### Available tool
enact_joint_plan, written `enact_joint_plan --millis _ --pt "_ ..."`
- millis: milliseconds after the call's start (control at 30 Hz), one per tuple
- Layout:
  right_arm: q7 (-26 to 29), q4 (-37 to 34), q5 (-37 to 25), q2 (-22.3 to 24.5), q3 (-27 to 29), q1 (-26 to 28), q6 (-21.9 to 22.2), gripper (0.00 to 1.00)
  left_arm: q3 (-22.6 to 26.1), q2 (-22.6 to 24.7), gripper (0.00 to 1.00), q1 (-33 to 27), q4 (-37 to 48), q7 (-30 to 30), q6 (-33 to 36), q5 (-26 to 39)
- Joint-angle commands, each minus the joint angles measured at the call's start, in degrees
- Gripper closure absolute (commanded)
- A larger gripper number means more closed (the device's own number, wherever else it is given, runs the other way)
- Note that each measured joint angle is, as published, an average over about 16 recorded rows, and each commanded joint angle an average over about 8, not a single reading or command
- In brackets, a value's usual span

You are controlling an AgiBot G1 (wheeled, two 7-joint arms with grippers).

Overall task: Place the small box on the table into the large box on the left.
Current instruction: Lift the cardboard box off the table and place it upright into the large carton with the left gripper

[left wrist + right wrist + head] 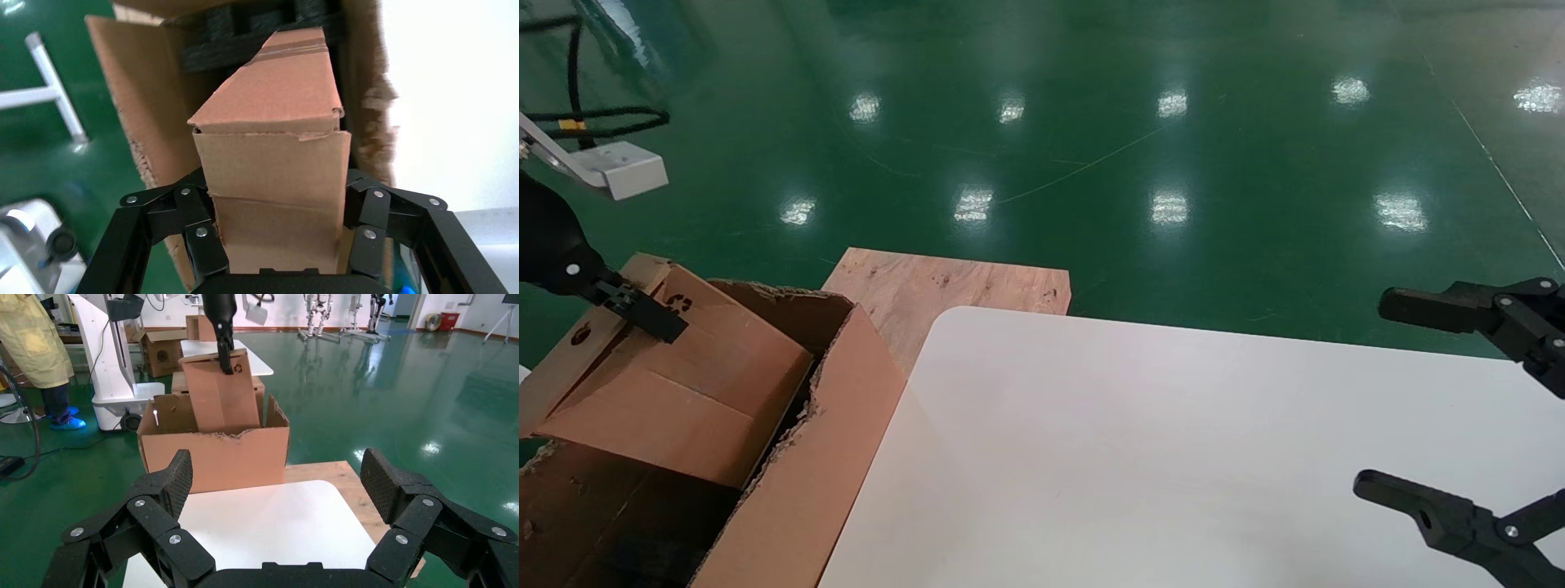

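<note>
My left gripper (pixel 641 310) is shut on the small box (pixel 682 384), a plain brown box with a punched hole and a small printed symbol near its top. The box hangs tilted, with its lower part inside the large box (pixel 805 474), a torn-edged carton left of the table (pixel 1173 457). In the left wrist view the small box (pixel 275 159) sits between the jaws of the gripper (pixel 275 190), over dark foam (pixel 226 37) in the carton (pixel 134 92). My right gripper (pixel 1369 392) is open and empty above the table's right side.
A plywood board (pixel 944 286) lies behind the table's rounded corner. A white bracket (pixel 617 167) juts in at the far left. In the right wrist view a person in yellow (pixel 30 349) and a white machine base (pixel 110 373) stand beyond the carton (pixel 214 459).
</note>
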Motion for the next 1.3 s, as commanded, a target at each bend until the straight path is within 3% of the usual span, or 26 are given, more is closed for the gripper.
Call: enact_joint_plan --millis 33,467,1300 --pt "0.0 0.0 0.0 0.0 0.0 0.0 0.0 0.0 1.0 0.6 1.0 1.3 0.6 -0.5 -0.8 0.5" --pt "0.0 0.0 0.0 0.0 0.0 0.0 0.0 0.0 3.2 4.7 1.0 14.5 9.1 -2.8 -6.4 1.8" --pt "0.0 0.0 0.0 0.0 0.0 0.0 0.0 0.0 2.8 10.0 1.0 23.3 25.8 3.9 -6.2 0.2"
